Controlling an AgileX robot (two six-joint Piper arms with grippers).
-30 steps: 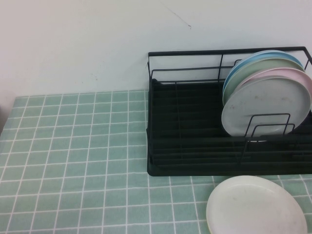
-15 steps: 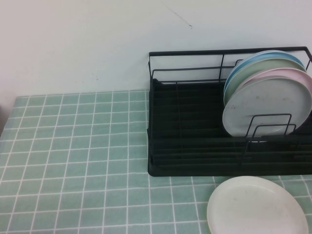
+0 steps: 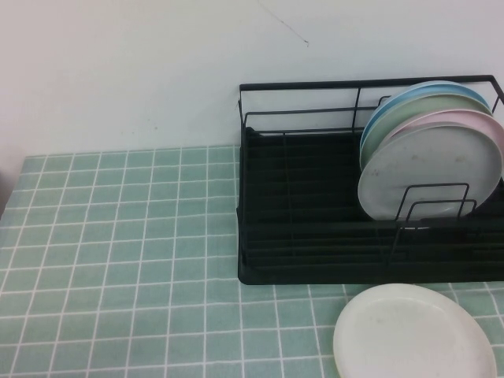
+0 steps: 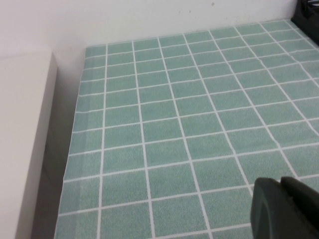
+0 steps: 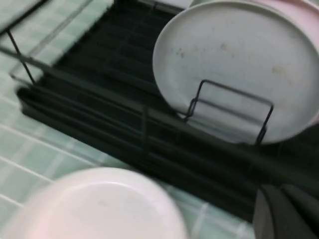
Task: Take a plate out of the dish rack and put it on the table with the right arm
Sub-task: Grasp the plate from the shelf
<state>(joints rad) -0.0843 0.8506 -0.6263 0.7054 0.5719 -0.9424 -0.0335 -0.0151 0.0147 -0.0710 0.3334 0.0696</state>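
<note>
The pale grey plate [image 3: 431, 173] stands upright at the front of the stack in the black wire dish rack [image 3: 307, 228], behind a wire divider. It also shows in the right wrist view [image 5: 234, 64], with the rack [image 5: 99, 99] around it. My right gripper [image 5: 280, 191] shows only as a black tip, shut and empty, hovering in front of the rack and apart from the plate. My left gripper [image 4: 280, 185] is shut and empty above the mint-green tiled table [image 3: 118, 236], far to the left. Neither gripper shows in the high view.
A cream-white plate [image 3: 413, 335] lies flat on the table in front of the rack. Pink [image 3: 472, 122], green [image 3: 425, 106] and blue [image 3: 441, 87] plates stand behind the grey one. A beige ledge [image 4: 25, 124] borders the table's left edge. A white wall stands behind.
</note>
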